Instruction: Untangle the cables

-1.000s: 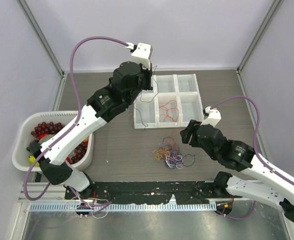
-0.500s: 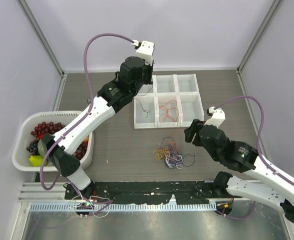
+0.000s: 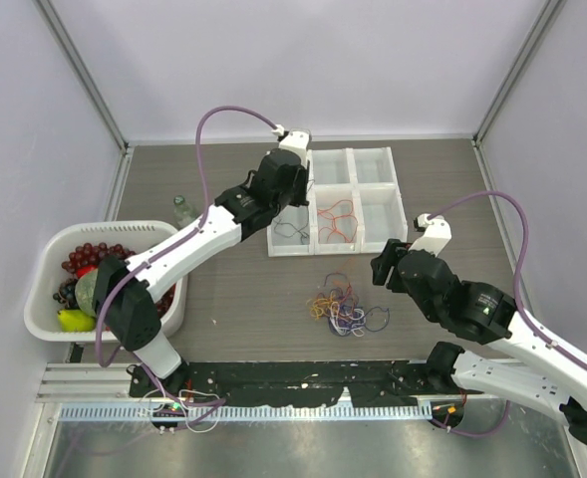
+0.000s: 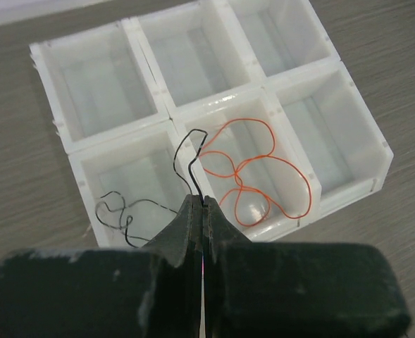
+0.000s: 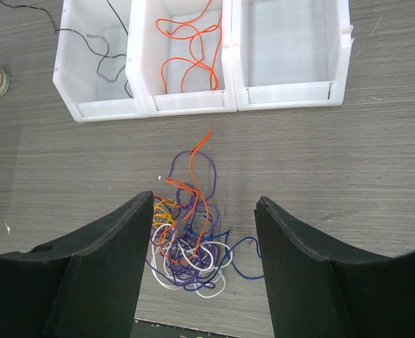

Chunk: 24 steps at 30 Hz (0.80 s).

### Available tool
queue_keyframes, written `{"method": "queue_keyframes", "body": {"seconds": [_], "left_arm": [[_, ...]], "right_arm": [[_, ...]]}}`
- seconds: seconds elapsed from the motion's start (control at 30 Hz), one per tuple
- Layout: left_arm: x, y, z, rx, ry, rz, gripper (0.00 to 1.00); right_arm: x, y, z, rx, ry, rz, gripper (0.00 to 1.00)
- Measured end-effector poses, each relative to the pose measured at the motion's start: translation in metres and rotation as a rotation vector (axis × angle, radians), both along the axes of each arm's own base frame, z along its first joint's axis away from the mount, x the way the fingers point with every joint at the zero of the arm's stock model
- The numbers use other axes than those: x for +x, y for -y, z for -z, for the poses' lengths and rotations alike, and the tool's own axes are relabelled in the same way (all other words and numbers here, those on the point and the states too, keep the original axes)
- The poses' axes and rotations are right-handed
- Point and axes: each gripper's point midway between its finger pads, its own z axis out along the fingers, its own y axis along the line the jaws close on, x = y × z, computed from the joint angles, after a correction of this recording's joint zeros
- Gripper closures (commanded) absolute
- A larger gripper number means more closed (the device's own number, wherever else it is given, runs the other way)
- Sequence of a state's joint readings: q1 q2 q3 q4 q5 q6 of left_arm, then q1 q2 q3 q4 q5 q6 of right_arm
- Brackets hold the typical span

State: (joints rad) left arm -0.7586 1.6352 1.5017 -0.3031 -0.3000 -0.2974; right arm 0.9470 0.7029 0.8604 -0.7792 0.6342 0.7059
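Left end effector (image 4: 202, 200) pinches black cable (image 4: 190, 170); right end effector (image 5: 203, 204) wide over cable tangle (image 5: 186, 246)

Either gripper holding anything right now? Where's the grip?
Left gripper pinches the black wire partway along its length, one end curling free above. Right gripper is open, holding nothing.

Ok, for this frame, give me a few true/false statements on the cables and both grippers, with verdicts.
1. The left gripper is shut on the black cable. True.
2. The orange cable shares a compartment with the black cable. False: it lies in the tray's near middle compartment, and the black one trails into the near left one.
3. The right gripper is shut on the tangle. False: it is open and holds nothing.
4. The tangle lies on the table, outside the tray. True.
5. The tray's far row holds cables. False: no cable shows in those three compartments.
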Motion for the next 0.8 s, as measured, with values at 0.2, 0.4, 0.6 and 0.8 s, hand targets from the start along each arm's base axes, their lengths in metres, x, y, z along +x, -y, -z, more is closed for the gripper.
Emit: {"method": "queue_keyframes", "body": {"seconds": [0.2,0.4,0.6,0.8], "left_arm": [[-0.001,-0.010,0.036,-0.096,-0.129,-0.071,1.00],[0.023,-0.041,0.068,-0.135,-0.267,-0.215,1.00],[0.035,-0.041,0.123,-0.093,-0.442,-0.276,1.00],[0.022,-0.035,0.174,-0.020,-0.589,-0.263,1.00]], "right_arm": [[0.000,0.000,0.000,0.004,0.000,-0.002,0.35],[-0.001,0.001,-0.003,0.013,0.009,-0.002,0.35],[-0.001,0.002,-0.003,0.001,0.012,-0.006,0.35],[-0.002,0.001,-0.003,0.009,0.007,-0.010,0.35]]}}
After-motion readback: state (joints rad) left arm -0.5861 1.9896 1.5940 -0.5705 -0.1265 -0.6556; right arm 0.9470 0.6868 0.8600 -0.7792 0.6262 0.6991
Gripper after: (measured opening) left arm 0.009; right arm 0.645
